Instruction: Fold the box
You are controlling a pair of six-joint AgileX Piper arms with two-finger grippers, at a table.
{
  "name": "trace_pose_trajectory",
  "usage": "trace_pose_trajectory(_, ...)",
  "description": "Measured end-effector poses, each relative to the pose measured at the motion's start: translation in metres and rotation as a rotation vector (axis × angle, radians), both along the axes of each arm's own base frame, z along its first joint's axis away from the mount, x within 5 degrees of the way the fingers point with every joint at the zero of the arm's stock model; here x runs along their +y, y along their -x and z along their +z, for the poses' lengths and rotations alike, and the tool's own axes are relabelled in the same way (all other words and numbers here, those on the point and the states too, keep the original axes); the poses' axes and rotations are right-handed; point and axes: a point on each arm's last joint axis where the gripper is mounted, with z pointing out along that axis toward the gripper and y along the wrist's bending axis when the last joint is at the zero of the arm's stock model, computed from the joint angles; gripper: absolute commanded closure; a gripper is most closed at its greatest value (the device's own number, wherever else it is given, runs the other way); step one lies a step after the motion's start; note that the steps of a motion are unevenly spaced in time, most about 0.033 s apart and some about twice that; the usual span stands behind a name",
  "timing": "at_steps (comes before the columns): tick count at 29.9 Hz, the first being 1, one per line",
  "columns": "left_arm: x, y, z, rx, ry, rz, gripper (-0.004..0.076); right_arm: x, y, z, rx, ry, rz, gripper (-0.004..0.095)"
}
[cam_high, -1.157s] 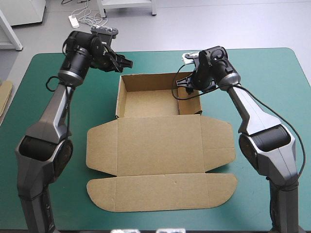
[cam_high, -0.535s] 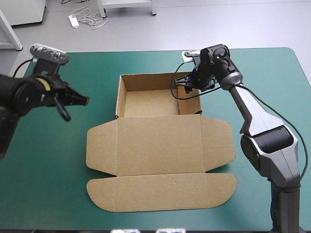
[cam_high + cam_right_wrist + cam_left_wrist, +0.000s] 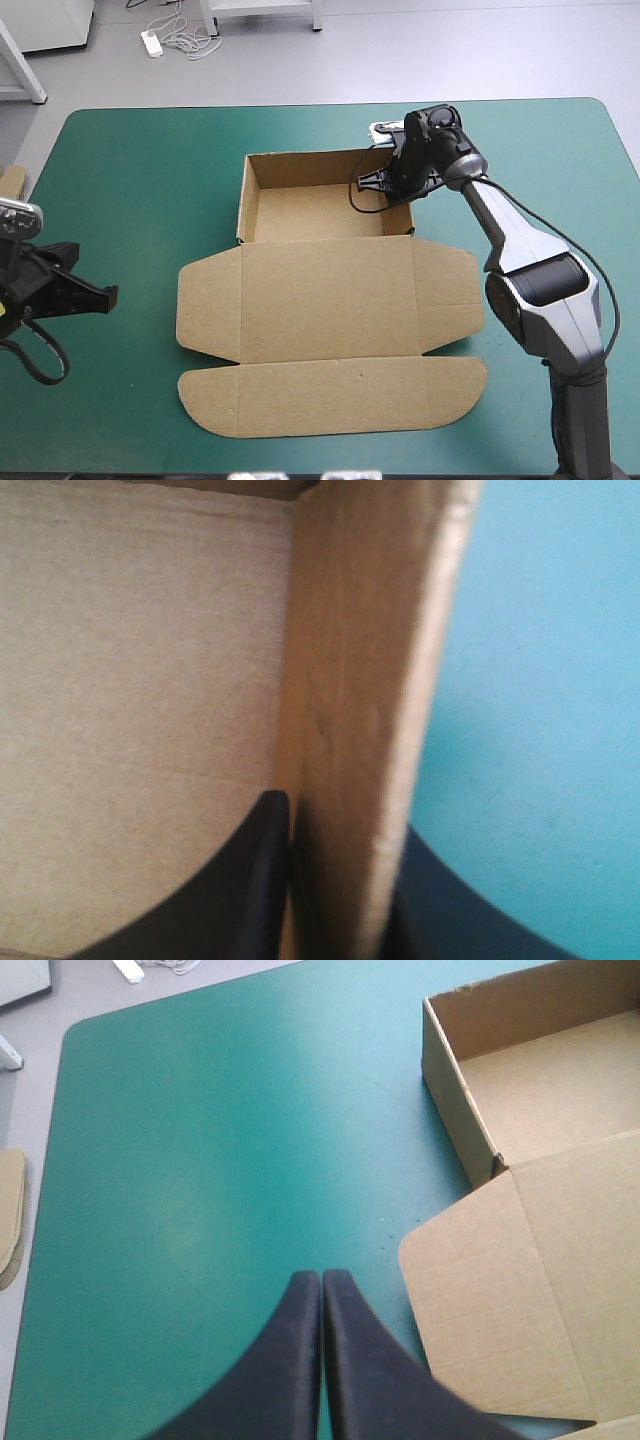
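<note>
From above, the brown corrugated-board box [image 3: 310, 210] lies at the middle of the table [image 3: 150, 170] with its teal-green cover. Its tray part, toward the far edge, has its walls raised. The broad lid [image 3: 330, 300] with its rounded flaps lies flat toward the near edge. The right hand [image 3: 388, 180], two black fin-shaped fingers, sits at the tray's right wall [image 3: 402, 205] near the far corner. The left hand [image 3: 100, 292] hangs by the table's left edge, well apart from the box. A tan edge of spare board [image 3: 12, 182] shows beyond that left edge.

In the left wrist view, the left hand [image 3: 322, 1285] has its fingers pressed together in one pointed arch over bare cover, gripping nothing. The tray's left wall and a lid flap lie ahead and to one side.

In the right wrist view, the right hand [image 3: 335, 820] is all but closed on the right wall. One finger is inside the tray and the other outside, with the board pinched between them.

The step in hand looks like firming up that side wall, with the tray otherwise formed. The next move probably calls for a gentle release, so the wall keeps its tuck. The left hand would then need to cross to the box and open to deal with the lid's flaps.
</note>
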Motion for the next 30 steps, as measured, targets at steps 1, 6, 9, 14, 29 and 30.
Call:
trace_pose_trajectory(1, 0.002, 0.003, 0.001, -0.006, -0.003, 0.005, 0.0732, 0.0, 0.0, 0.0, -0.002, 0.004, 0.006, 0.0922)
trace_pose_trajectory(6, 0.005, 0.007, 0.0, 0.002, -0.021, 0.029, 0.0732, 0.0, -0.001, 0.0, -0.012, -0.001, 0.007, 0.0927)
trace_pose_trajectory(9, 0.006, 0.007, 0.0, 0.004, -0.017, 0.04, 0.0732, -0.002, -0.001, 0.002, -0.018, 0.02, 0.012, 0.0927)
trace_pose_trajectory(14, 0.007, 0.006, 0.0, -0.001, -0.023, 0.056, 0.0732, -0.014, -0.001, 0.013, -0.066, 0.094, 0.0, 0.0926)
trace_pose_trajectory(29, 0.021, 0.026, -0.013, -0.048, -0.082, 0.1, 0.0732, -0.188, 0.002, 0.025, -0.018, 0.193, -0.323, 0.0927)
trace_pose_trajectory(30, 0.021, 0.029, -0.017, -0.051, -0.083, 0.098, 0.0732, -0.199, 0.006, 0.021, 0.0, 0.197, -0.345, 0.0927)
